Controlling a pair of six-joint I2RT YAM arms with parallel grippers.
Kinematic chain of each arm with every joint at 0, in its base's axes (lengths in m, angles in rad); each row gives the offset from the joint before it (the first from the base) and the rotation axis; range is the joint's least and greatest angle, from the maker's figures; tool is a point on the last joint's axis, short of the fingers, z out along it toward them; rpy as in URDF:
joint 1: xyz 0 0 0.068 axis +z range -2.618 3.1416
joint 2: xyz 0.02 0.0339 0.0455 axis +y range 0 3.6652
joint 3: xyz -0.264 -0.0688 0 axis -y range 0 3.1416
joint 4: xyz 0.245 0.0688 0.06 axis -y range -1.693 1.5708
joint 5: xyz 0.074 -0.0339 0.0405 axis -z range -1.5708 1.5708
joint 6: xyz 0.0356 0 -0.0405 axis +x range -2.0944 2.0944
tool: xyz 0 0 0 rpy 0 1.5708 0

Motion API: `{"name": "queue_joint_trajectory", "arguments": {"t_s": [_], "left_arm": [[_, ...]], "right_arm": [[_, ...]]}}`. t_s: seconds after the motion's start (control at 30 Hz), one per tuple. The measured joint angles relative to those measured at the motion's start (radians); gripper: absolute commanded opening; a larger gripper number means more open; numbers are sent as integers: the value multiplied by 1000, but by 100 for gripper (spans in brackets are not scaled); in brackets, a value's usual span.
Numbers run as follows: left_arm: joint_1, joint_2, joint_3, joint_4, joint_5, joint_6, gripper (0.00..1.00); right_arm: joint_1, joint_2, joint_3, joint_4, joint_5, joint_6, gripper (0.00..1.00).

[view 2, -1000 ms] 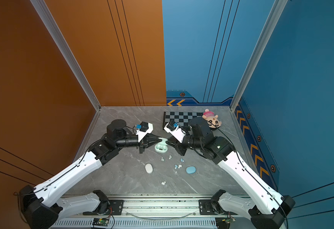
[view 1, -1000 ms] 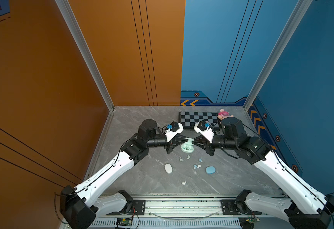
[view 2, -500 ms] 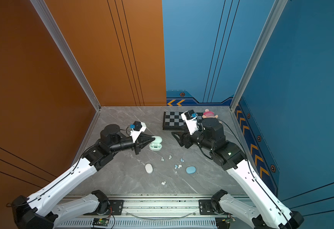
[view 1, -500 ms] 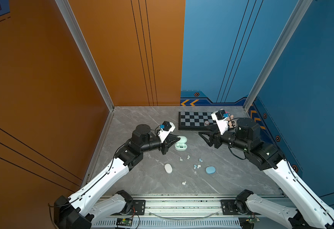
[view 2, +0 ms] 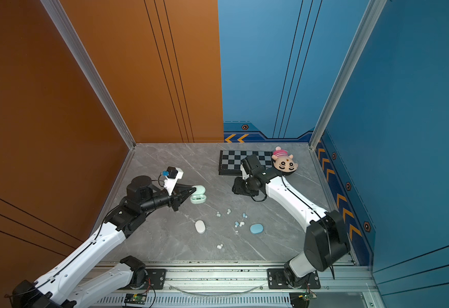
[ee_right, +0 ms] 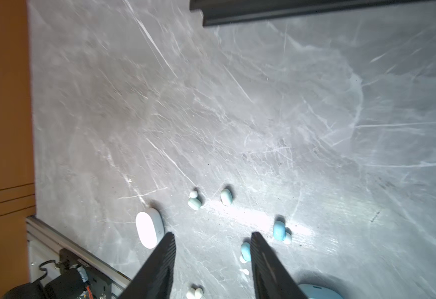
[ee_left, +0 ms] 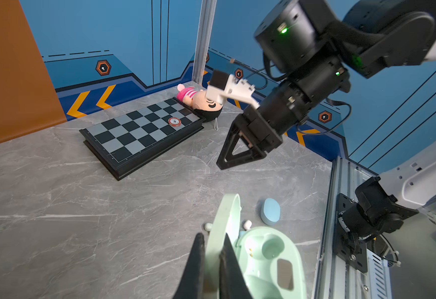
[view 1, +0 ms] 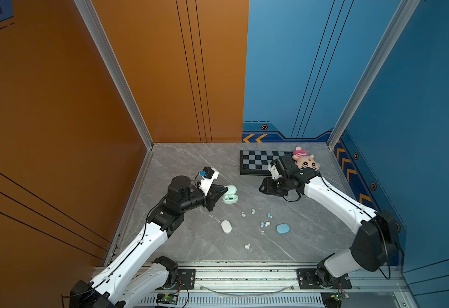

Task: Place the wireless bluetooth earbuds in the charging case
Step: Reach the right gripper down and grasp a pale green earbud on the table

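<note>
Our left gripper [ee_left: 211,240] is pinched tight on the raised lid [ee_left: 224,220] of the mint case [ee_left: 268,259]. The case hangs open in the air, left of the middle, with its wells facing up. In both top views the closed fingers meet the lid from the left side.

Our right gripper [ee_right: 211,240] hangs over the table just in front of the board [view 1: 260,162], well apart from the mint case. Its jaws stand at a middling width with nothing between them. In the right wrist view it looks down on the scattered buds.

All six buds lie loose on the table, none of them in a case. The mint buds [view 1: 243,214] sit near each other in front of the mint case. The blue buds [view 1: 269,215] lie a little to the right of them, one just behind the blue case [view 1: 283,228]. The white buds [view 1: 247,246] lie apart, one beside a blue bud and the other nearest the front rail [view 1: 244,277].

The white case [view 1: 226,226] and the blue case are both closed, with the mint and blue buds between them. A plush toy [view 1: 304,161] rests against the board's far right corner. In the left wrist view we see a chip [ee_left: 174,121] on the board.
</note>
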Motion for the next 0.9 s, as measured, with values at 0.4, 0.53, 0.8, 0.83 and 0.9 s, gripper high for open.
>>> {"name": "queue_joint_trajectory", "arguments": {"t_s": [0.4,0.53,0.8,0.83,0.9], "left_arm": [[10,-7,-54,29,11,-42,0],[10,-7,-54,41,15,-45,0],[10,-7,-54,49,16,-45,0],[10,-7,-54,48,16,-45,0],[10,-7,-54,48,16,-45,0]], "right_arm": [[112,356,187,-184,57,-192,53],[112,396,196,-201,76,-203,51],[112,439,238,-213,76,-220,39],[112,447,245,-213,76,-220,39],[113,461,249,-214,76,-221,37]]}}
